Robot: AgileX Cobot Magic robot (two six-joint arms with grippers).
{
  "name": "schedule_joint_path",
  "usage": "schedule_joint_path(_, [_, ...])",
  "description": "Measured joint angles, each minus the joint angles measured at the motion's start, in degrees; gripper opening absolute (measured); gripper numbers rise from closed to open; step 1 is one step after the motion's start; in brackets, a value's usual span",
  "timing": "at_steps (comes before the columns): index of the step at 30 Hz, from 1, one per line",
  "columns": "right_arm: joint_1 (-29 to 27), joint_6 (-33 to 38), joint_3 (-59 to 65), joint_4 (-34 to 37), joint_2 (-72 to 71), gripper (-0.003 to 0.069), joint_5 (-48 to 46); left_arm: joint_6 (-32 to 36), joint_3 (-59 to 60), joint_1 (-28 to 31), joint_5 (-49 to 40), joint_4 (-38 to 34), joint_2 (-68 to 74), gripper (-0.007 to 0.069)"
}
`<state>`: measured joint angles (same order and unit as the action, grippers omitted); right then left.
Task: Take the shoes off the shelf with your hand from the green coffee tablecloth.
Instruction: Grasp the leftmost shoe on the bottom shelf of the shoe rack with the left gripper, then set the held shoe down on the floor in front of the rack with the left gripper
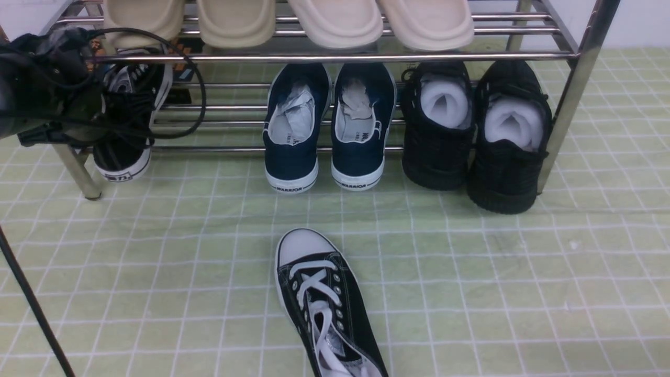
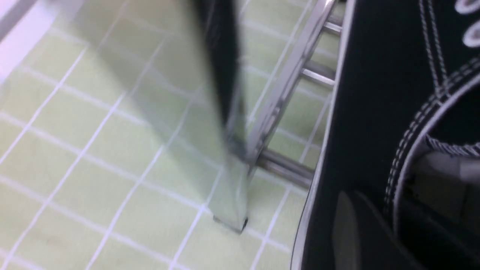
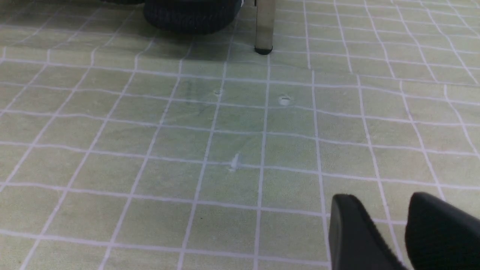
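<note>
One black canvas sneaker lies on the pale green squared cloth.
Its twin sits far left on the bottom row of the shiny chrome shelf, with the black left robot hand right at it; I cannot tell how its jaws stand. Navy slip-ons say "WARRIOR". The jaws of the right hand are spread, over the cloth.

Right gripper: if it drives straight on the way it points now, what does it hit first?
Probably nothing soon: bare green tablecloth lies ahead of the right gripper. Farther on stand the shelf leg and a black knit shoe; depth is unclear.
</note>
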<state>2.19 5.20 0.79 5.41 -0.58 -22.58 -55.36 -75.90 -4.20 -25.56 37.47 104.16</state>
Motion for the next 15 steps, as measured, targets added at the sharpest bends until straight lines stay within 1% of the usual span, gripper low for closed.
schedule_joint_path(2, [0.0,0.0,0.0,0.0,0.0,0.0238,0.0,0.9,0.1,0.0,-1.1,-1.7,-0.8,0.0108])
schedule_joint_path(5, [0.0,0.0,0.0,0.0,0.0,0.0238,0.0,5.4,0.1,0.0,-7.0,-9.2,-4.1,0.0108])
schedule_joint_path(6, [0.0,0.0,0.0,0.0,0.0,0.0238,0.0,5.8,0.1,0.0,-7.4,-9.2,-4.3,0.0108])
schedule_joint_path(7, [0.0,0.0,0.0,0.0,0.0,0.0238,0.0,9.1,0.1,0.0,-10.9,-13.4,-5.7,0.0108])
schedule_joint_path(8, [0.0,0.0,0.0,0.0,0.0,0.0238,0.0,10.0,0.1,0.0,-11.8,-14.3,-6.1,0.0108])
schedule_joint_path(10, [0.0,0.0,0.0,0.0,0.0,0.0238,0.0,15.8,0.1,0.0,-16.6,-19.6,-8.0,0.0108])
schedule_joint_path(12, [0.0,0.0,0.0,0.0,0.0,0.0238,0.0,19.5,0.1,0.0,-20.0,-22.6,-9.0,0.0108])
schedule_joint_path(15, [0.0,0.0,0.0,0.0,0.0,0.0238,0.0,22.8,0.1,0.0,-24.3,-25.9,-11.0,0.0108])
